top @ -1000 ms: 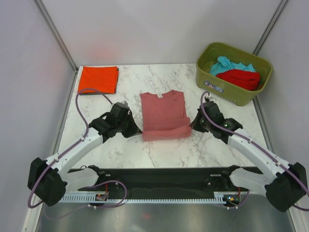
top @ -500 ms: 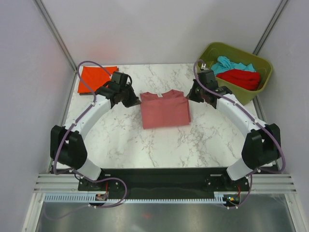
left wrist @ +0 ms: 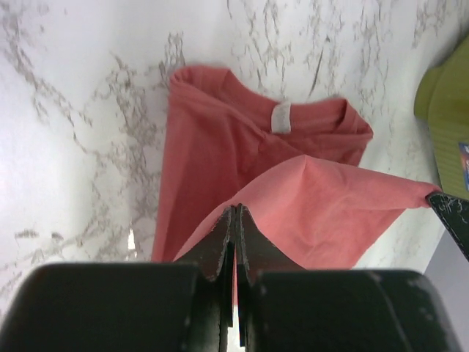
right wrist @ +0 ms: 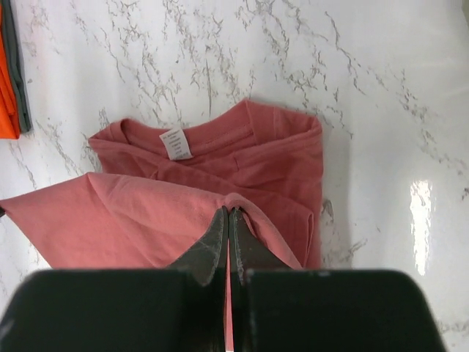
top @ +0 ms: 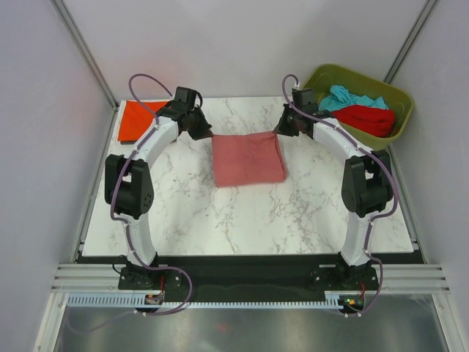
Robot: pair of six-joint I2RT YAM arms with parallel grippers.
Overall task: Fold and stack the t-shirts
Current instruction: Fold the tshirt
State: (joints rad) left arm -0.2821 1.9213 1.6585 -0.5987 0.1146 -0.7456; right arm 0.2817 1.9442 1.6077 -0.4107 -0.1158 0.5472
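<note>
Top external: mid-fold; left fingers (left wrist: pixel 218 246), right fingers (right wrist: pixel 215 242) clenched on dusty pink cloth t-shirt (top: pixel 248 160) hem; next: lower, release.

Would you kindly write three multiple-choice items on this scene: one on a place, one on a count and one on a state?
1. Where does the folded orange-red t-shirt lie?
A. At the far left corner of the table
B. In the bin
C. On top of the pink shirt

2. How many t-shirts show in the olive-green bin?
A. One
B. Two
C. Four

3. How do the left pincer and the right pincer stand?
A. Both open
B. Both shut on the pink t-shirt
C. Only the left one shut

Key:
1 A, as the top view shows it on a dark grey folded cloth by the left arm.
2 B, as only a teal t-shirt and a red t-shirt show there.
3 B, as each wrist view shows pink cloth pinched between closed fingers.
</note>
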